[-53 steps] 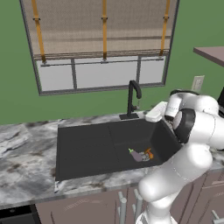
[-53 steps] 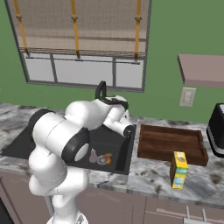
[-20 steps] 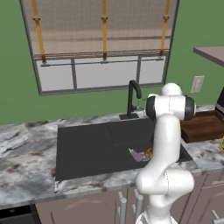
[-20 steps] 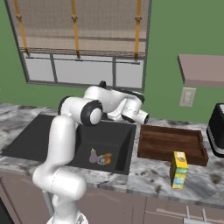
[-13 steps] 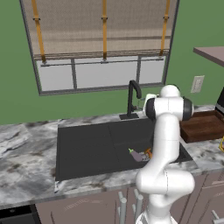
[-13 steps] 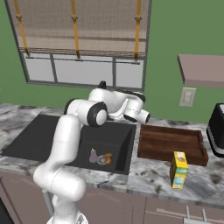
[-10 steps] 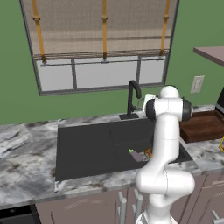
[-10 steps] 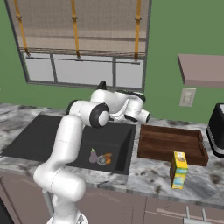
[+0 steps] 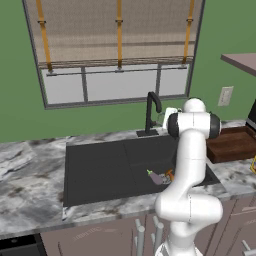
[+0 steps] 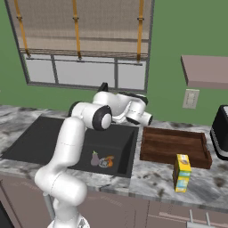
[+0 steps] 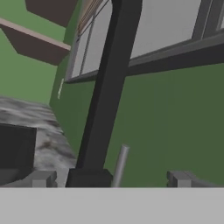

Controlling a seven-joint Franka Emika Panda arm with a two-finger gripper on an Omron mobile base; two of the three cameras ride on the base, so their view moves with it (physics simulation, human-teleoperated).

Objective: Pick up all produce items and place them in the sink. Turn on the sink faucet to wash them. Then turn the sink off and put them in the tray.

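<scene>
The sink faucet (image 9: 149,113) stands behind the black sink (image 9: 100,170). In the hand view its black column (image 11: 109,87) rises close ahead, and a thin grey lever (image 11: 119,165) slants up beside its square base. My gripper (image 11: 109,180) is open, one fingertip on each side of that base and neither touching it. In the left base view my gripper (image 9: 163,116) sits just right of the spout. The produce items, one purple (image 9: 157,177) and one orange (image 9: 170,175), lie together on the sink floor near its front right. The brown tray (image 10: 174,147) is on the counter right of the sink.
A yellow carton (image 10: 181,173) stands in front of the tray, and a black appliance (image 10: 221,138) sits at the far right. The window and green wall rise right behind the faucet. A shelf (image 10: 205,71) hangs on the wall above the tray.
The arm unfolded from a low pose at the sink's right and brought its hand up to the faucet. In the last half second it has hardly moved. The produce stayed put.
</scene>
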